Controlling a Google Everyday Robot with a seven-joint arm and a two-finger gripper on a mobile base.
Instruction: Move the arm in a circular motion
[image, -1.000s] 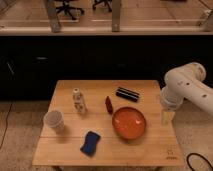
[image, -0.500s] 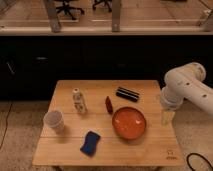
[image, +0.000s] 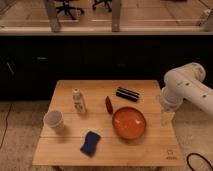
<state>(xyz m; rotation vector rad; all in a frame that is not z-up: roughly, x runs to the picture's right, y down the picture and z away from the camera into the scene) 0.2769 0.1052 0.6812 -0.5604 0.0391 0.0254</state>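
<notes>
arm (image: 186, 86): white, at the right edge of your frame, elbow bent.
gripper (image: 166, 118): hangs at the table (image: 125, 87)'s right edge, near the orange bowl (image: 129, 123).
grip: you cannot tell if released or clenched.

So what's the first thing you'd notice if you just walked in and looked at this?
First, the big white arm curving in from the right, with its gripper hanging by the right edge of the wooden table. Next, the bright orange bowl on the table, just left of the gripper. A blue sponge lies near the front edge, and a white cup stands at the left.
</notes>
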